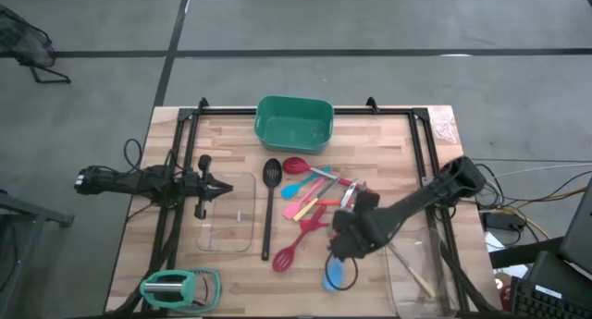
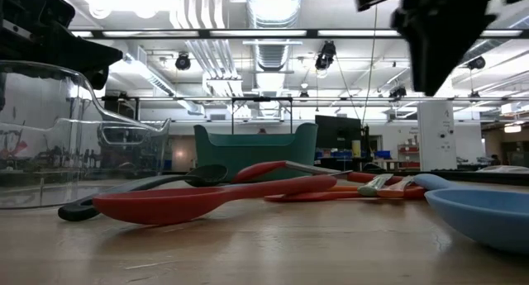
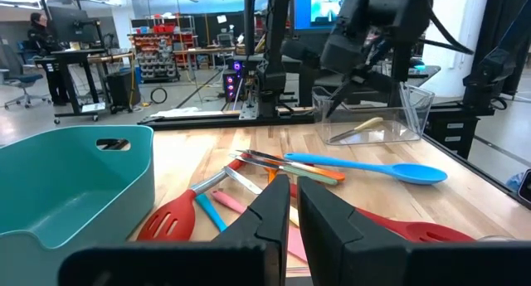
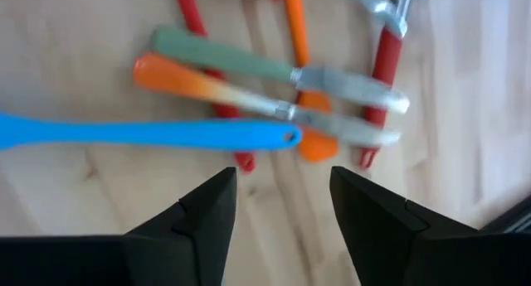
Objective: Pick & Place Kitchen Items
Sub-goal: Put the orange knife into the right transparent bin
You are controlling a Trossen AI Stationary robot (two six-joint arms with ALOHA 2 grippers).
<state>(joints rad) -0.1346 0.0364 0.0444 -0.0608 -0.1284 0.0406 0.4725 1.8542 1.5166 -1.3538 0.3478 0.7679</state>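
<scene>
**Right gripper over the utensils**

From above, we see the utensils [image 1: 310,203] mid-bench, the right gripper [image 1: 344,250] above the blue spoon [image 1: 339,275]. Right wrist: jaws open, empty. Left wrist: left gripper [image 3: 293,205] nearly closed, empty.

The tub [image 1: 294,123] sits at the middle of the table's [image 1: 388,134] far edge. The utensil pile [image 1: 314,203] lies at the table's centre, just before the tub. The long slotted spoon [image 1: 269,208] lies at the pile's left side, running from far to near. One glass tray [image 1: 227,224] rests just left of that spoon, toward the left edge. A second glass tray [image 1: 421,273] stands at the near right corner, with one utensil [image 1: 412,271] in it. A single spoon [image 1: 339,275] lies between the pile and the near edge, its bowl nearest that edge. A handled item [image 1: 180,288] lies at the near left corner.
</scene>
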